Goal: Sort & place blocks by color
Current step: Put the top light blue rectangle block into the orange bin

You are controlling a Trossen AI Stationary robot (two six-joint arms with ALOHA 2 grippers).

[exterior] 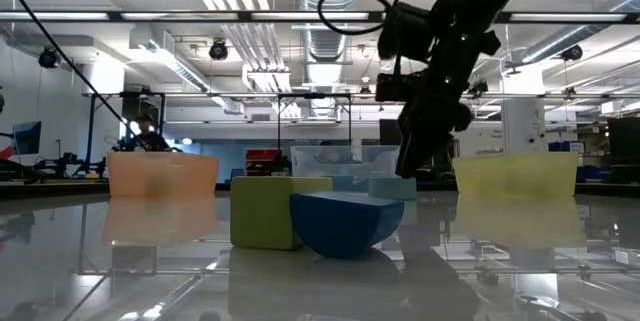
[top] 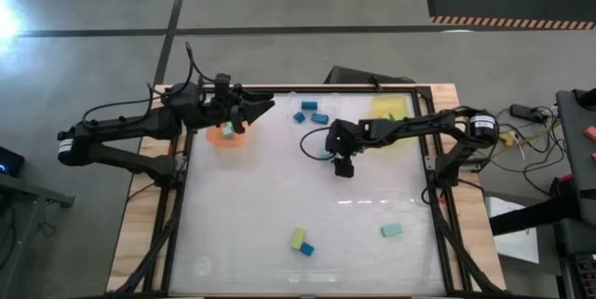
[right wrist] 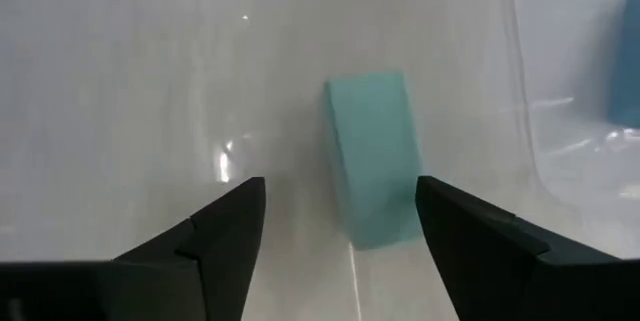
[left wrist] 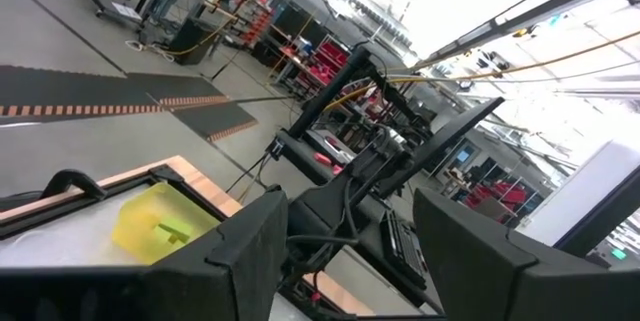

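Note:
My right gripper (top: 343,167) hangs open, pointing down at the table's middle, just above a pale teal block (right wrist: 375,156) that lies flat on the table ahead of the fingertips; the fingers do not touch it. My left gripper (top: 264,108) is open and empty, held level above the orange tray (top: 228,139), which holds a teal block (top: 226,129). Blue blocks (top: 312,115) lie in the clear tray. A yellow-green block (top: 394,115) lies in the yellow tray (top: 391,105). Near the front edge lie a yellow-green block (top: 298,237), a blue block (top: 306,249) and a teal block (top: 391,230).
The black frame (top: 430,159) rims the table on all sides. In the low view the yellow-green block (exterior: 265,211) and the blue block (exterior: 345,223) stand close together in front, with the right arm (exterior: 430,111) behind them. A cable loop (top: 312,142) hangs from the right arm.

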